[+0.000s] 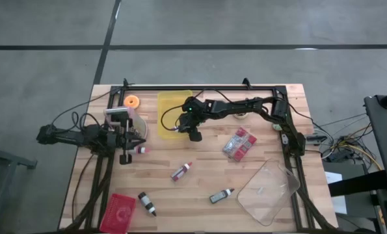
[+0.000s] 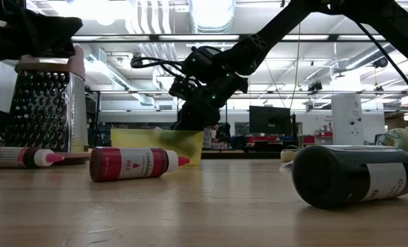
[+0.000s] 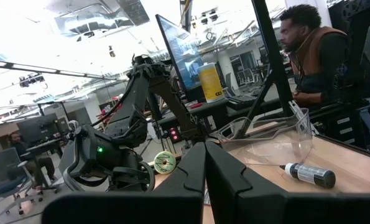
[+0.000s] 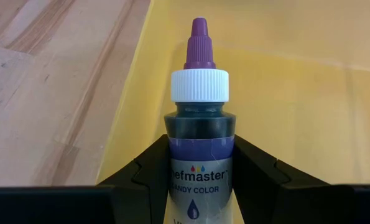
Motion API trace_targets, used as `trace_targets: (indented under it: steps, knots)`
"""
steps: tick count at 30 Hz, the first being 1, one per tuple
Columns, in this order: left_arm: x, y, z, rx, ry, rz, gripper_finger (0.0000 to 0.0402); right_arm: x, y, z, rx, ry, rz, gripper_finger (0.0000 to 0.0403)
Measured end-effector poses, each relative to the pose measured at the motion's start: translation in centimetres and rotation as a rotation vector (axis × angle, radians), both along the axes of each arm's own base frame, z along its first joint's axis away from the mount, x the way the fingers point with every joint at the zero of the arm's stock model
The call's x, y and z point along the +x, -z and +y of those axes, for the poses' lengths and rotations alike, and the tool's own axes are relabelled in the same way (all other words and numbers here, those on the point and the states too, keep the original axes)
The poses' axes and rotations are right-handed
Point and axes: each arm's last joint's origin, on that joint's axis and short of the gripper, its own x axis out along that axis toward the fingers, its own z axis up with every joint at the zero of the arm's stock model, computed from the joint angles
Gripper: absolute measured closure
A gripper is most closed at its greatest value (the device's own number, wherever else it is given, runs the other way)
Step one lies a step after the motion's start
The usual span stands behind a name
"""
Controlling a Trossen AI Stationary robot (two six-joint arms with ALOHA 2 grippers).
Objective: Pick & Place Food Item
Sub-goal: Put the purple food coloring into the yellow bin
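Two robot arms work a wooden table (image 1: pixel 200 195) strewn with small bottles. The right gripper (image 1: pixel 194 134) pinches a purple-capped bottle (image 4: pixel 200 130) of food colouring, cap pointing away from the wrist, over the near edge of a yellow tray (image 1: pixel 168 104). The left gripper (image 1: pixel 140 138), fingers pressed together, waits beside a metal grater (image 2: pixel 44 103). Released here, so close to the rim, the bottle could catch the tray's wall and tumble back onto the table.

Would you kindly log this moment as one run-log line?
right gripper: shut on purple food colour bottle, over yellow bin | left gripper: shut, empty, waiting beside box grater
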Motion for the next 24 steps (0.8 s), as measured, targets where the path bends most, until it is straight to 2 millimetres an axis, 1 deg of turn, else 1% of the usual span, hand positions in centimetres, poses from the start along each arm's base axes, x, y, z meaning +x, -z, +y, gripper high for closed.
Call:
trace_targets:
  steps: [11,16,24]
  knots:
    - [0.0,-0.01,0.0,0.0,0.0,0.0,0.0388,-0.01,0.07,0.0,0.004,0.003,0.004,0.0266]
    - [0.0,0.0,0.0,0.0,0.0,0.0,0.0388,-0.24,0.26,0.07,0.05,0.034,0.042,0.0266]
    - [0.0,0.0,0.0,0.0,0.0,0.0,0.0388,-0.41,0.39,0.13,0.061,0.033,0.064,0.0266]
